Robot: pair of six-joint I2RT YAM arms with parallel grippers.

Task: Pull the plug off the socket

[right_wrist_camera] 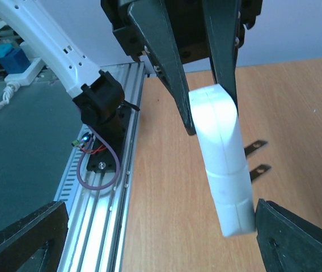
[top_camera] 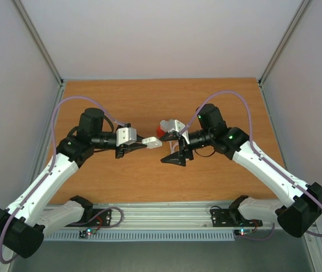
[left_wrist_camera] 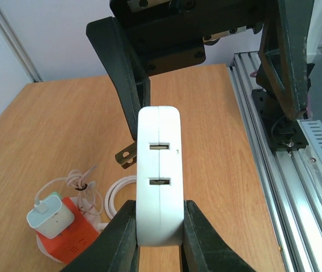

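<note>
My left gripper point(top_camera: 144, 143) point(left_wrist_camera: 160, 207) is shut on a white rectangular block point(left_wrist_camera: 159, 170) with two slots and two bare metal prongs point(left_wrist_camera: 126, 156), held above the table. The block also shows in the right wrist view point(right_wrist_camera: 220, 164). My right gripper point(top_camera: 169, 147) point(right_wrist_camera: 161, 204) is open wide; its right finger point(right_wrist_camera: 297, 238) is close to the block's free end. A red cube point(left_wrist_camera: 73, 241) point(top_camera: 161, 131) carries a small white adapter point(left_wrist_camera: 49, 215). A pale rounded rim point(left_wrist_camera: 41, 245) shows under the cube, apparently the socket, mostly hidden.
A coiled white cable point(left_wrist_camera: 115, 192) lies on the wooden table point(top_camera: 149, 181) beside the red cube. The aluminium rail point(top_camera: 161, 218) with the arm bases runs along the near edge. White walls enclose the table's sides and back.
</note>
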